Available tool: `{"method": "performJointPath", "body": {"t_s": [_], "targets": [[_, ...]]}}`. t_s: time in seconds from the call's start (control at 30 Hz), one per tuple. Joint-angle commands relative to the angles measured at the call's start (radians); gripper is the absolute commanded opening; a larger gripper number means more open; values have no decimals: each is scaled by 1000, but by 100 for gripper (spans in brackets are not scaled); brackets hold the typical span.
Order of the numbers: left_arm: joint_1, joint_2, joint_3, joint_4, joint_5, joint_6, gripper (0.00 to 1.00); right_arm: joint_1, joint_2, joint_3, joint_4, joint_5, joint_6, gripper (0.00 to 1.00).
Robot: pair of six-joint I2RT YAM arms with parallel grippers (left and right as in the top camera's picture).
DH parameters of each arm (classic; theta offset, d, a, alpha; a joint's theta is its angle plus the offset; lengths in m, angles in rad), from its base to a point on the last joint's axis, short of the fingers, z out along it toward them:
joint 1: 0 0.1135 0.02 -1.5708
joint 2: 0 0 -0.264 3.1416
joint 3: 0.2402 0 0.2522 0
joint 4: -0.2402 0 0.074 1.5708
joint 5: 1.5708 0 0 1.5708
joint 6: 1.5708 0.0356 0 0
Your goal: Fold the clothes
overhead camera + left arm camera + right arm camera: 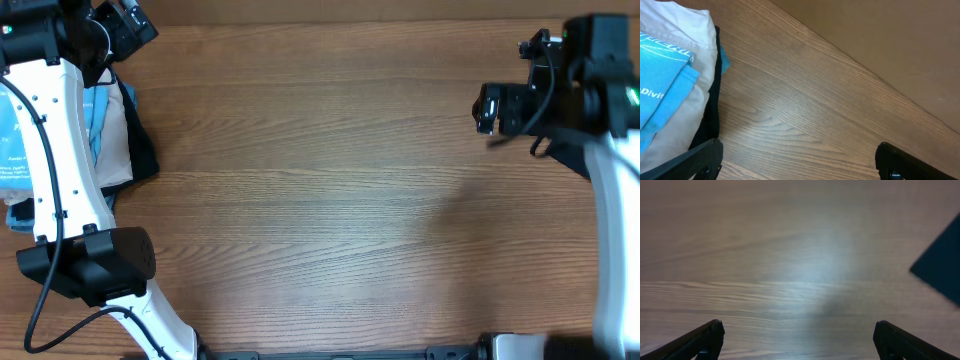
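Right now we have both grippers spread wide and holding nothing. Our left gripper (799,150) hovers by the far left corner of the table (320,200), just beside a pile at the table's left edge. There the blue T-shirt (660,85) lies on top of a cream garment (687,30), with a black garment (710,120) underneath. We judge the left gripper is placed there to reach the shirt and drag it to the bare middle, where it can be laid flat. Our right gripper (796,330) hangs over bare wood on the right, well apart from the pile, probably ready to help.
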Motion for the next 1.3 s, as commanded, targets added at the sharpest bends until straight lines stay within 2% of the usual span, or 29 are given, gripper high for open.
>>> {"method": "performJointPath", "body": {"t_s": [0.0, 0.13, 0.33, 0.57, 0.8, 1.0, 1.13, 1.27], "targets": [[-4, -11, 14, 2, -13, -3, 100, 85, -215, 15, -1, 3, 5, 100], [-4, -11, 14, 2, -13, -3, 100, 180, -467, 15, -2, 3, 5, 100], [-4, -11, 14, 2, -13, -3, 100, 181, -777, -6, -24, -71, 5, 100], [-4, -11, 14, 2, -13, -3, 100, 172, -1054, -220, 40, -183, 5, 100], [-4, -11, 14, 2, -13, -3, 100, 158, -1301, -669, 402, -193, 5, 100], [-4, -11, 14, 2, -13, -3, 100, 158, -1448, -1143, 929, -248, 5, 100], [-4, -11, 14, 2, -13, -3, 100, 156, -1468, -1329, 1156, -251, 21, 100], [-4, -11, 14, 2, -13, -3, 100, 156, -1468, -1469, 1280, -127, 116, 100]]}}
